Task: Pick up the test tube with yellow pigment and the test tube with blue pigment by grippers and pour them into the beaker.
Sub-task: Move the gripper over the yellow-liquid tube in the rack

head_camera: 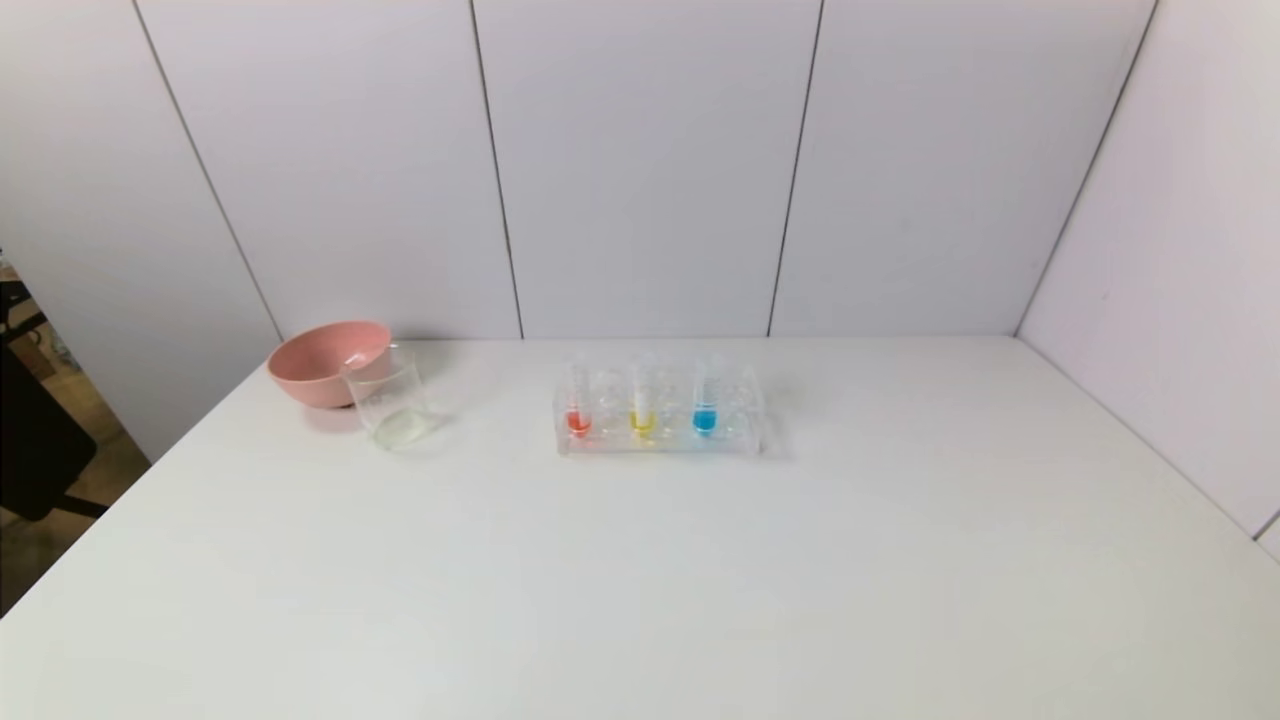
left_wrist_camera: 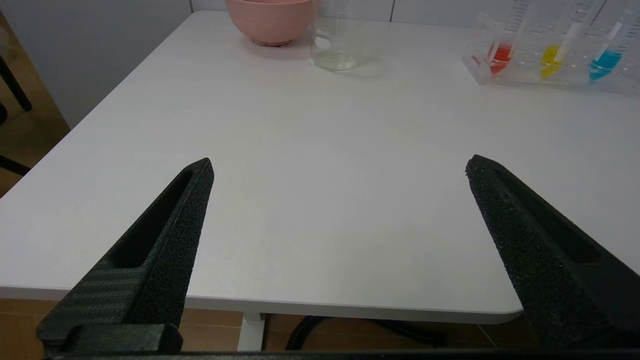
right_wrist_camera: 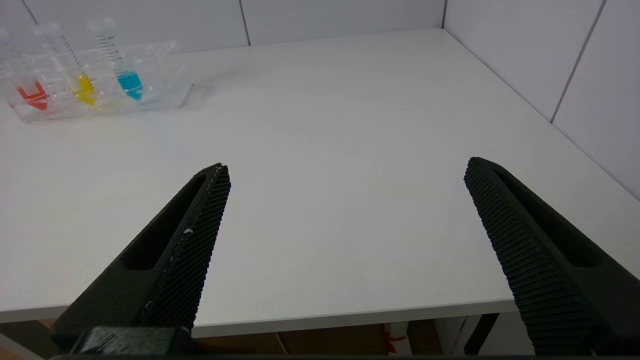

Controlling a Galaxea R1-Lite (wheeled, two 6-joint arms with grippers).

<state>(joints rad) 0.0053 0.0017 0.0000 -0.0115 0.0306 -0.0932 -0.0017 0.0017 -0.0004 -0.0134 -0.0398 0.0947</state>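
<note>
Gaping left claw [left_wrist_camera: 340, 165], empty

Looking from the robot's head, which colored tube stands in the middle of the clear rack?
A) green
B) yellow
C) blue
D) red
B: the test tube with yellow pigment stands in the rack between the red tube on its left and the test tube with blue pigment on its right.

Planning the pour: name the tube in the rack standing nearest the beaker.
The red-liquid tube, at the rack's left end; the yellow and blue tubes stand farther right.
</note>
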